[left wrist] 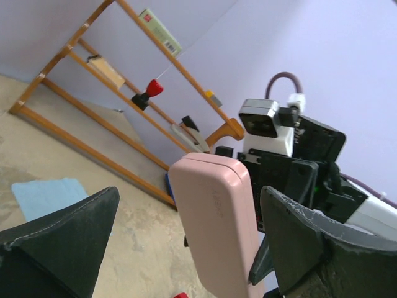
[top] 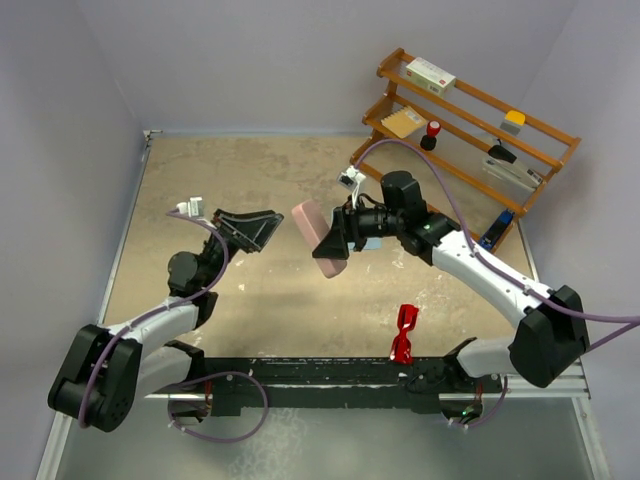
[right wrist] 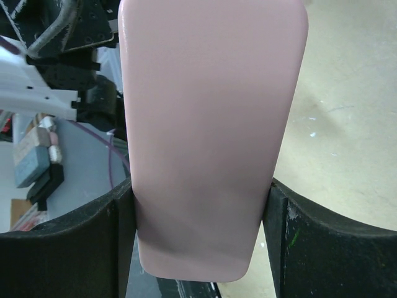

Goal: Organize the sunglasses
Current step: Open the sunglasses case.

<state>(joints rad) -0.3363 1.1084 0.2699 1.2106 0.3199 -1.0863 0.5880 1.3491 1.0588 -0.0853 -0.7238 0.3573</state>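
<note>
The red sunglasses (top: 404,333) lie folded on the table near the front edge, right of centre; a red sliver of them shows at the bottom of the left wrist view (left wrist: 180,295). My right gripper (top: 337,240) (right wrist: 198,192) is shut on the closed pale pink case (top: 316,236) (right wrist: 211,124) and holds it above the table's middle. My left gripper (top: 264,228) (left wrist: 189,198) is open and empty, its jaws wide, facing the case's free end (left wrist: 217,223) from the left, a small gap away.
A light blue cloth (left wrist: 46,195) lies on the table to the right of the case, mostly hidden in the top view. A wooden rack (top: 470,120) with small items stands at the back right. The arms' black base rail (top: 330,375) runs along the near edge.
</note>
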